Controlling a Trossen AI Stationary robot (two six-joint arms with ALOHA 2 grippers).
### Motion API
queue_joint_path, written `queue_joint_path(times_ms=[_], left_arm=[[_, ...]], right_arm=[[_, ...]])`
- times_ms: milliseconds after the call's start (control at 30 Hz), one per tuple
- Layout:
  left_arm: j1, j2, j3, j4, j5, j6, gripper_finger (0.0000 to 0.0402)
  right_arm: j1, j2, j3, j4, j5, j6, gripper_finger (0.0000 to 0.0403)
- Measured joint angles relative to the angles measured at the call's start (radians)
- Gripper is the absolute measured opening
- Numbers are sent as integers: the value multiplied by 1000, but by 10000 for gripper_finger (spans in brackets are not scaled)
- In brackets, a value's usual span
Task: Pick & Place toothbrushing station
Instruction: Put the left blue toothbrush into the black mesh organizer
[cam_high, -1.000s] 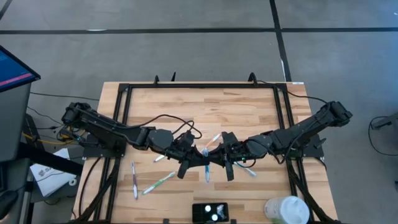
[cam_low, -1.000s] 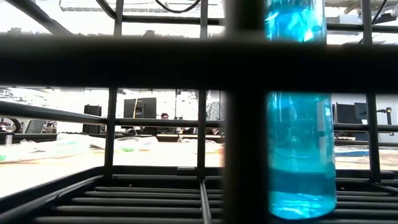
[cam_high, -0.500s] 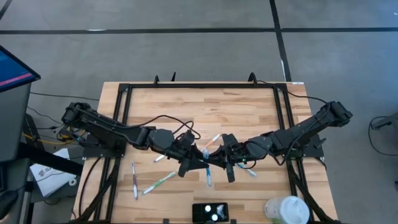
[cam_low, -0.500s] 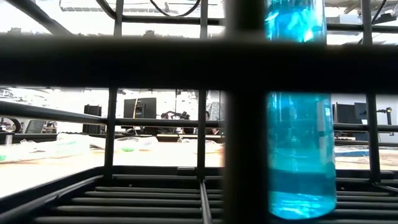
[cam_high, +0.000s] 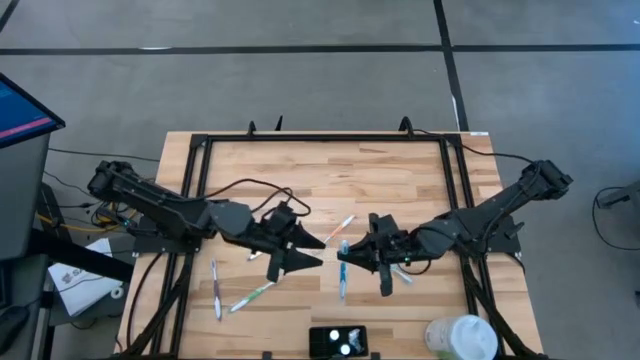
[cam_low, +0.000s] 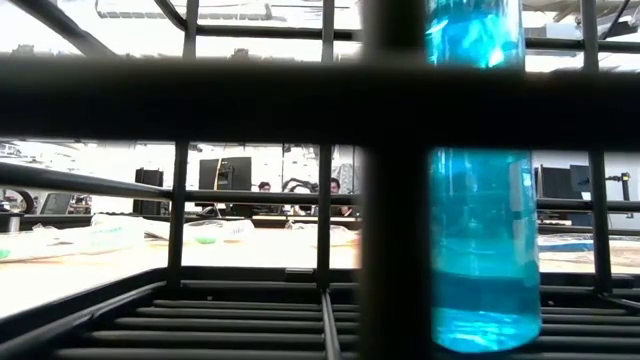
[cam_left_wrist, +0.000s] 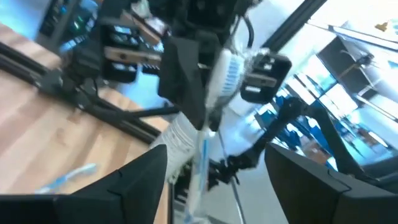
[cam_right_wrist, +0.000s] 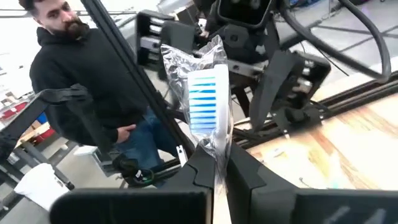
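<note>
Blue-bristled wrapped toothbrush (cam_right_wrist: 208, 102) pinched in right gripper (cam_high: 345, 257) mid-table, left gripper (cam_high: 312, 250) spread empty beside it, black toothbrushing station (cam_high: 338, 341) at near edge; slippery wrapper risks slipping out.

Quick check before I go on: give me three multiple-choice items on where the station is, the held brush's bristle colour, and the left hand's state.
1. In the high view, where is the toothbrushing station?
A. At the table's bottom edge, midway
B. Under the left hand
C. At the top rail

2. What colour are the bristles of the wrapped toothbrush in the right hand?
A. Red
B. Blue
C. Green

3. What is the state of the left hand?
A. Shut on the station
B. Shut on a toothbrush
C. Open, holding nothing

Key: 1 A, the black box sits at that edge. 2 B, the right wrist view shows blue bristles. 3 C, its fingers stand spread apart.
</note>
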Motion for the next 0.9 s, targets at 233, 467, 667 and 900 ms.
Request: queue_joint_path(times_ms=[233, 467, 667, 900], left_arm=[[-41, 3, 0, 9, -116, 24, 241], [-78, 6, 0, 7, -189, 23, 209], [-111, 6, 0, 10, -260, 16, 178], [-159, 6, 0, 35, -380, -10, 153]], right_arm=[[71, -15, -1, 10, 35, -71, 6], [171, -7, -1, 82, 4, -278, 6], [228, -7, -1, 122, -36, -360, 6], [318, -7, -1, 138, -93, -462, 6]])
